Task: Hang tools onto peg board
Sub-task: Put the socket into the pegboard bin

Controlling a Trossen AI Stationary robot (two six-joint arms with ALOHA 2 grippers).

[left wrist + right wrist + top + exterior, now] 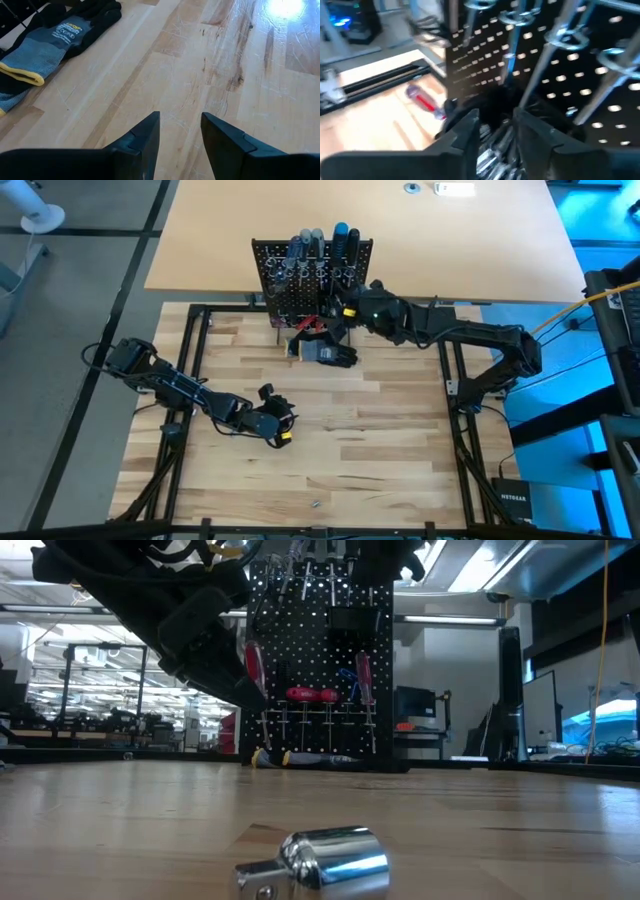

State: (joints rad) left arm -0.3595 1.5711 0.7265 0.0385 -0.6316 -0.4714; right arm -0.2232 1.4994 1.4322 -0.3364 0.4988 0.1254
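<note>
The right pincer [495,132] hangs close against the peg board [312,278], its fingers slightly spread over a dark bin holding shiny metal pieces [492,150] (whether it pinches anything I cannot tell). Screwdrivers [318,242] already stand in the board's ring holders; the red-handled ones hang low on the board. To do this well, the fingers should likely part straight above the bin, then lift clear without brushing hanging shafts. The left pincer [180,132] waits spread and empty near a glove [55,37].
</note>
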